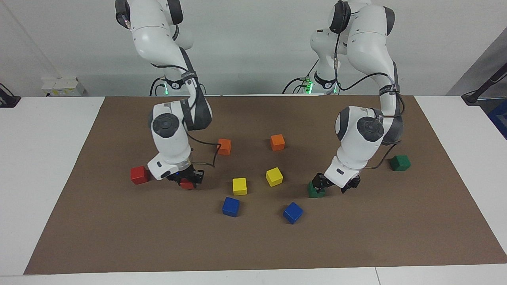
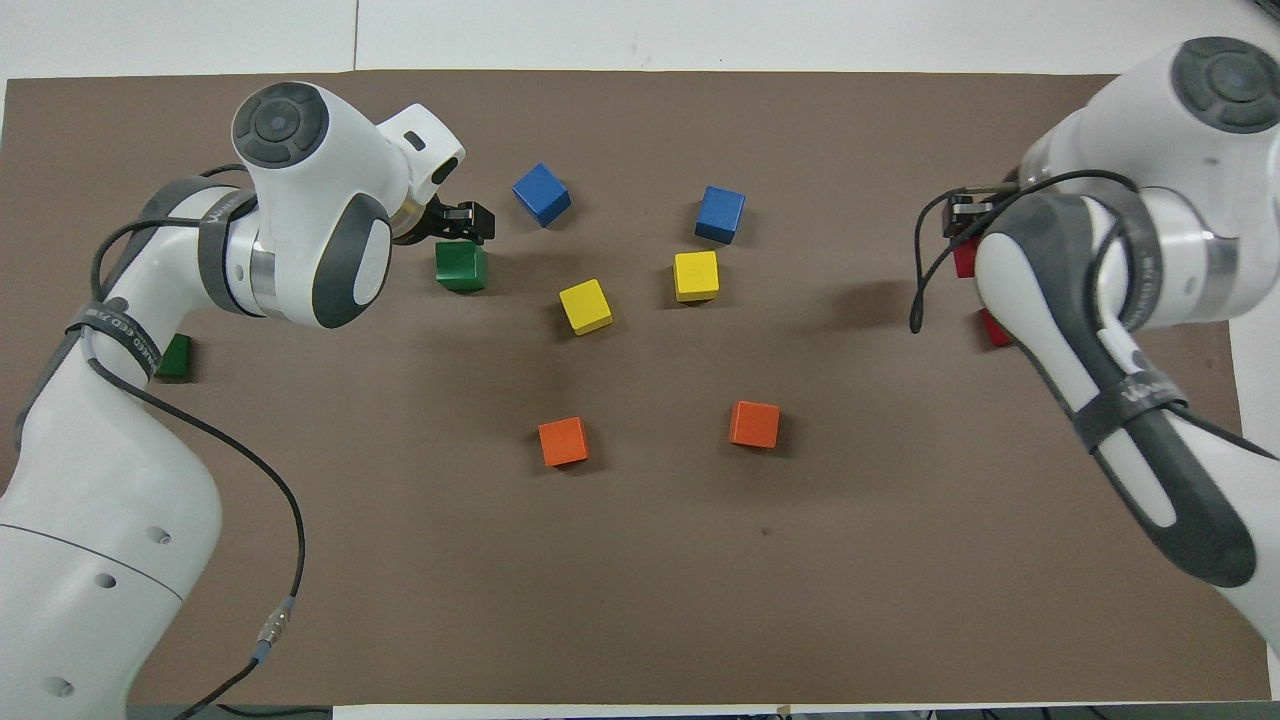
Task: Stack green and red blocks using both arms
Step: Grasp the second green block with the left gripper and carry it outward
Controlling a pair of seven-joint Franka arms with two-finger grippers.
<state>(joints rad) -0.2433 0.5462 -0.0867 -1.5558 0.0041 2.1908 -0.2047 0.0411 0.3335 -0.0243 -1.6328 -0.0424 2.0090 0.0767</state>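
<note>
My right gripper (image 1: 187,180) is low over the mat and shut on a red block (image 1: 187,184); in the overhead view this block (image 2: 963,258) shows just under the gripper. The second red block (image 1: 139,174) lies on the mat beside it, toward the right arm's end, half hidden by the arm from overhead (image 2: 990,328). My left gripper (image 1: 334,185) is open, low over the mat, with one finger at a green block (image 1: 316,190) that sits on the mat (image 2: 461,266). The second green block (image 1: 400,162) lies nearer to the robots, toward the left arm's end (image 2: 175,356).
Between the two grippers lie two yellow cubes (image 1: 239,186) (image 1: 274,176), two blue cubes (image 1: 231,206) (image 1: 292,212) farther from the robots, and two orange cubes (image 1: 224,146) (image 1: 277,142) nearer to them. All rest on a brown mat (image 1: 253,245).
</note>
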